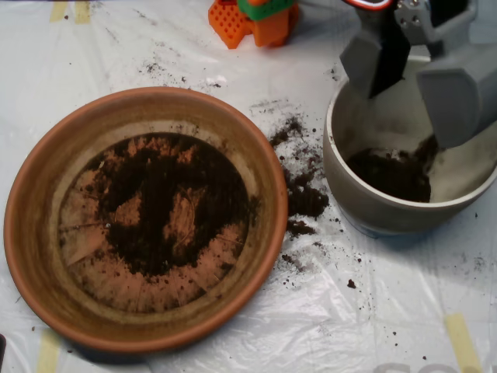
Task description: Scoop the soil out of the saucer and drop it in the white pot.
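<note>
Scoop [415,81] halves apart above white pot [365,198]

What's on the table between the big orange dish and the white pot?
Spilled soil lies on the plastic sheet between the saucer and the white pot, in clumps and crumbs, seen from overhead.

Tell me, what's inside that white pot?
A heap of dark soil lies in the white pot. The open grey scoop hangs over it and covers the pot's upper right side, so what lies there is hidden.
</note>
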Action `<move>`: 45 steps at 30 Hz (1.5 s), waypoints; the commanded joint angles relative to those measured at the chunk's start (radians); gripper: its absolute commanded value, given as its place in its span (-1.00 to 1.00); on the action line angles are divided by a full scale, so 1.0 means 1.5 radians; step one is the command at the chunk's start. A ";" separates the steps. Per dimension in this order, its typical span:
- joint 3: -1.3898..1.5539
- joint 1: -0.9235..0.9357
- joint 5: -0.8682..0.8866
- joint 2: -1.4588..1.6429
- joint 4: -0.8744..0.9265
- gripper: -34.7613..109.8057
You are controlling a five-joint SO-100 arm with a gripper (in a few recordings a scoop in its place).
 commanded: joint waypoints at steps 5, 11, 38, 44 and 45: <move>-0.002 -0.030 -0.012 0.069 0.003 -0.03; 0.036 -0.041 -0.019 0.090 -0.005 -0.04; 0.063 0.315 0.045 0.162 -0.026 0.07; 0.378 0.387 0.017 0.259 -0.178 0.09; 0.427 0.396 0.015 0.269 -0.198 0.10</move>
